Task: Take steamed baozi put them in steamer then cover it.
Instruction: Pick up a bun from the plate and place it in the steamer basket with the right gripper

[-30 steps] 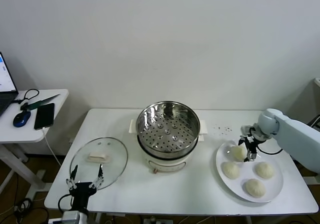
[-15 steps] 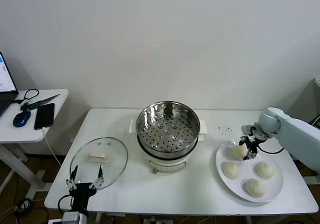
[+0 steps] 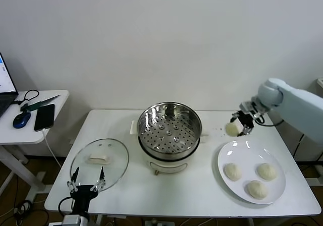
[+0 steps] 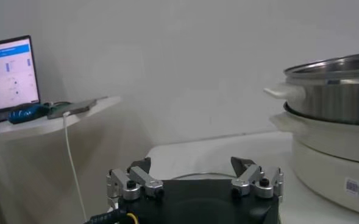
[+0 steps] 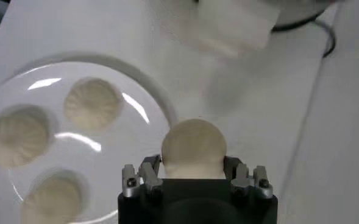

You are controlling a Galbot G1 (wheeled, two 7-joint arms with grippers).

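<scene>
Right end effector [image 3: 239, 126] grips one baozi [image 3: 232, 129] above bare table [image 3: 214, 130] between steamer [image 3: 169, 135] and plate [image 3: 275, 195].

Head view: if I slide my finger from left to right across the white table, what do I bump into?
Left pincer open at the front edge → glass lid → steamer → right pincer holding one baozi in the air → white plate with three baozi.

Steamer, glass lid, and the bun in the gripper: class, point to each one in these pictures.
steamer [image 3: 169, 135], head view, on its perforated tray.
glass lid [image 3: 99, 158], head view, on its cream handle.
held baozi [image 5: 193, 146], right wrist view, on its domed top.
</scene>
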